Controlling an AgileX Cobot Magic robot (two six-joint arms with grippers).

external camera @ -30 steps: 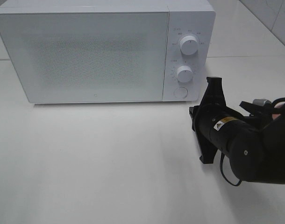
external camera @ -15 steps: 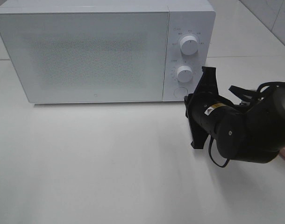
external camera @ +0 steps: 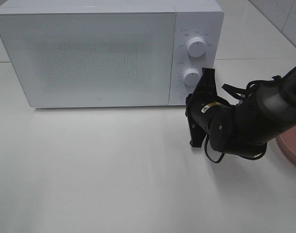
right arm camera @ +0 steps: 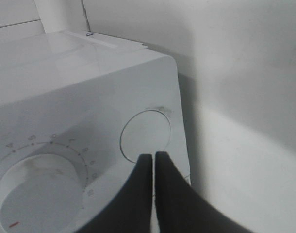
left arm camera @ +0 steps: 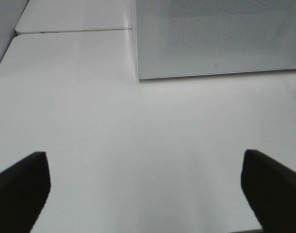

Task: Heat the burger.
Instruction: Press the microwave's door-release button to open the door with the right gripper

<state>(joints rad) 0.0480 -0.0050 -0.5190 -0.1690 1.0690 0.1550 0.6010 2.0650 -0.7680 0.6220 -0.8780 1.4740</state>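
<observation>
Closed right tool (right arm camera: 154,156) at microwave button (right arm camera: 145,130)

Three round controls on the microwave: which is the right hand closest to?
The flat button, lowest of the three. The shut right hand points at its rim; the lower knob and upper knob are raised and farther off.

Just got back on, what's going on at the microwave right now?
The right claw, shut, points its tips at the round button low on the microwave panel; contact is unclear. Its door is closed. The left claw hangs open over the table, holding nothing. No burger is in view.
</observation>
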